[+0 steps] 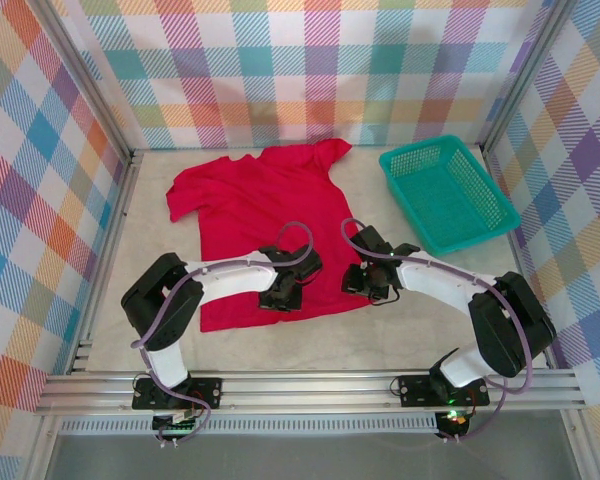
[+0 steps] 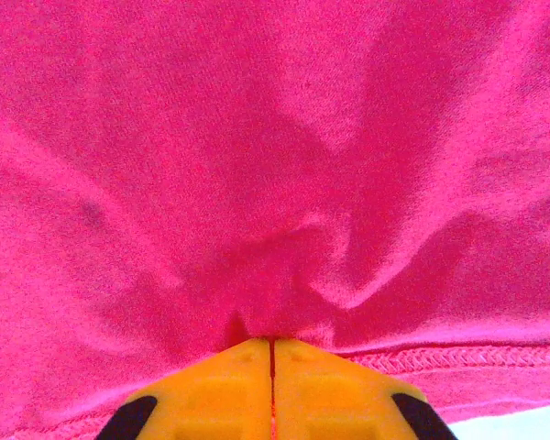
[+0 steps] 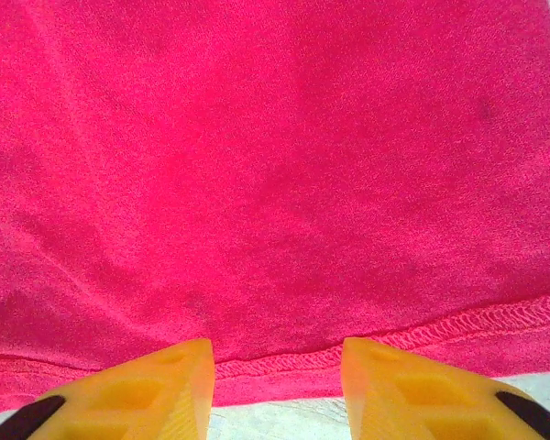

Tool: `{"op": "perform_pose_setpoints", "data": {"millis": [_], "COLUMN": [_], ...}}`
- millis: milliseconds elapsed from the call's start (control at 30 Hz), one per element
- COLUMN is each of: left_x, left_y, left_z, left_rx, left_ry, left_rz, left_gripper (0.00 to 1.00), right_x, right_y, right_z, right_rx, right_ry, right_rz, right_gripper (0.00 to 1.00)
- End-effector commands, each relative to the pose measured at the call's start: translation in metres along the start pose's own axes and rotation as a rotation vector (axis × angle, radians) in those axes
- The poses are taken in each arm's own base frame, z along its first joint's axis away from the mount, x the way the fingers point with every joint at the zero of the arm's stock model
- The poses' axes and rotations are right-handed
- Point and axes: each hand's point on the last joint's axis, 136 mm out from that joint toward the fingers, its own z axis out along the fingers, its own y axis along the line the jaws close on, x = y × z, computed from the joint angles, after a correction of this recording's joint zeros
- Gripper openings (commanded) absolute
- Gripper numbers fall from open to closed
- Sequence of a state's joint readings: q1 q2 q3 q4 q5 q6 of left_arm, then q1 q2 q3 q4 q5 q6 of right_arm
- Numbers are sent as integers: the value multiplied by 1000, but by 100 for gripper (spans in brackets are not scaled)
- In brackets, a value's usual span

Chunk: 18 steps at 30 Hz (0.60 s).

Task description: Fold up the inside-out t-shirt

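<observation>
The inside-out t-shirt [image 1: 245, 205] lies spread flat on the table, bright red, neck toward the back wall and hem toward the arms. My left gripper [image 1: 280, 297] sits at the hem near its middle. In the left wrist view its yellow fingers [image 2: 220, 394] are pressed together, and the gripper [image 2: 272, 344] pinches a puckered fold of the red cloth [image 2: 257, 137] just above the stitched hem. My right gripper [image 1: 365, 282] is at the hem's right end. There the gripper [image 3: 277, 353] stands open, its fingers astride the stitched hem of the shirt [image 3: 275, 165], which lies flat.
A teal mesh basket [image 1: 425, 148] stands at the back right, apart from the shirt. Plaid walls close in the table on three sides. Pale table surface [image 3: 275, 417] shows just below the hem, and a metal rail [image 1: 310, 385] runs along the near edge.
</observation>
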<state>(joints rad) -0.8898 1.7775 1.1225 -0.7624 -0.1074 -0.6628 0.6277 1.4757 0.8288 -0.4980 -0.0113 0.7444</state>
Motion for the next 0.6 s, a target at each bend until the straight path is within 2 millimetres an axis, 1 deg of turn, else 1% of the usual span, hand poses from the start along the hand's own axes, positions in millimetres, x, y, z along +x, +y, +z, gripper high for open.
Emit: {"op": "perform_pose_setpoints", "data": {"millis": [0, 167, 267, 500, 567], "left_x": [0, 5, 7, 8, 7], "left_y": [1, -1, -1, -1, -1], "left_z": [-14, -1, 2, -1, -1], "left_rx": [-13, -20, -23, -22, -22], "left_ry": [-15, 19, 24, 24, 22], "left_rz": [17, 22, 22, 26, 26], "left_gripper": [13, 12, 12, 19, 19], "right_x": [-3, -3, -3, -4, -5], "right_y": [4, 3, 2, 4, 5], "right_z": [-3, -5, -6, -4, -4], "right_rx": [-8, -2, 5, 1, -1], "right_ry": [4, -1, -3, -2, -2], "right_rz": [-13, -15, -19, -20, -20], "right_gripper": [42, 42, 42, 43, 43]}}
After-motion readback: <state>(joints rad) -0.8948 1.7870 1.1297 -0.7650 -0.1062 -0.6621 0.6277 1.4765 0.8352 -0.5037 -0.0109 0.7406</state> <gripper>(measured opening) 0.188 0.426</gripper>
